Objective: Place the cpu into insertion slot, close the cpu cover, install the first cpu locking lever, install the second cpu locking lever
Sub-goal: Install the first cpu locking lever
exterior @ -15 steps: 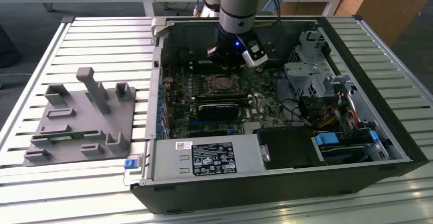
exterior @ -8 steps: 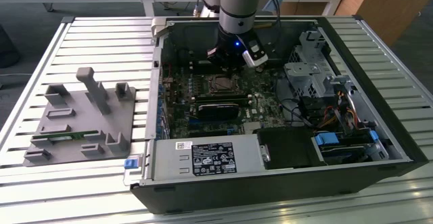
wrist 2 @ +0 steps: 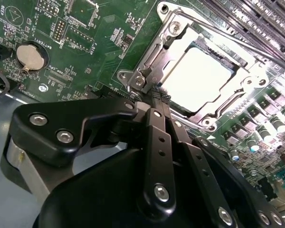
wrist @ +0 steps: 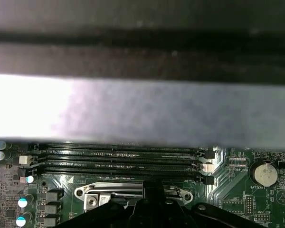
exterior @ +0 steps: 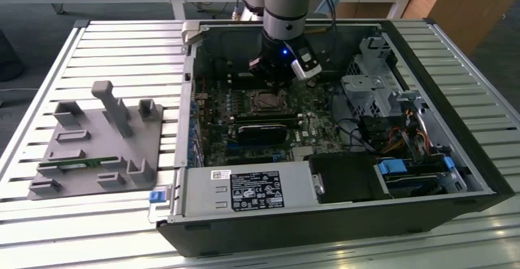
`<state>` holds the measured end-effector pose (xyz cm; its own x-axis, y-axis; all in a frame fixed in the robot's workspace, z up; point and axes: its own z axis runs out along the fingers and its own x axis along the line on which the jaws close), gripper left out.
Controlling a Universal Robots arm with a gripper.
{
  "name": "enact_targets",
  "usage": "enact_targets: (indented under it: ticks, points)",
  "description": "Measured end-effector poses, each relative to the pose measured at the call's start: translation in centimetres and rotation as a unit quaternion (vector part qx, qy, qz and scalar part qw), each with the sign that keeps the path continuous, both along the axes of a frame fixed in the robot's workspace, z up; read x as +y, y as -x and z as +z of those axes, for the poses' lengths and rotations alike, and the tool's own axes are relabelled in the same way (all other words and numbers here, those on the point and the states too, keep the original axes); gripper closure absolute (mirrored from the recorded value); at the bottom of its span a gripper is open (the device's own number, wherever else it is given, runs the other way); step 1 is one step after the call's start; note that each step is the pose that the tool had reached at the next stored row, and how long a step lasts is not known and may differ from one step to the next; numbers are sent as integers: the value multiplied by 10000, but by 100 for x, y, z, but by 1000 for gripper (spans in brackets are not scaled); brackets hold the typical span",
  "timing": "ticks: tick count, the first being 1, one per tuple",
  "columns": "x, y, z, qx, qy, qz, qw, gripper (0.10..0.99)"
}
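The cpu (wrist 2: pixel 194 78) lies flat in the insertion slot (exterior: pixel 267 101), its silvery top bright in the second wrist view. The cpu cover (wrist 2: pixel 154 57) lies down around it as a silver frame, with the chip showing through its window. My gripper (wrist 2: pixel 156 93) is shut, its black fingers pressed together. The tips sit at one corner of the socket frame, next to a thin bent wire end (wrist 2: pixel 129 90). In the exterior view the gripper (exterior: pixel 272 77) hangs just behind the socket inside the open computer case. The first wrist view has the fingers (wrist: pixel 153 190) against the frame's edge (wrist: pixel 114 190).
Long black memory slots (wrist: pixel 118 159) run beside the socket. A coin battery (wrist 2: pixel 29 56) sits on the green board. A black graphics card (exterior: pixel 260 132), power supply (exterior: pixel 248 190) and drive cage (exterior: pixel 378 89) fill the case. A grey fixture (exterior: pixel 97 141) stands at the exterior view's left.
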<state>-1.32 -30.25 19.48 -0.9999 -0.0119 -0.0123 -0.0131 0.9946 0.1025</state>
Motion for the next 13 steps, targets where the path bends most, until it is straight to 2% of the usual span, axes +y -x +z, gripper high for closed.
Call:
enact_targets:
  ticks: [4, 8, 10, 13]
  points:
    - [-3, 1, -1, 2, -75, 0, 10000, 980]
    - [-1, -3, -6, 1, -205, 0, 9998, 980]
    - [9, -11, -19, -8, -283, 1, 9996, 980]
    - [4, -8, -12, -4, -321, 0, 9995, 980]
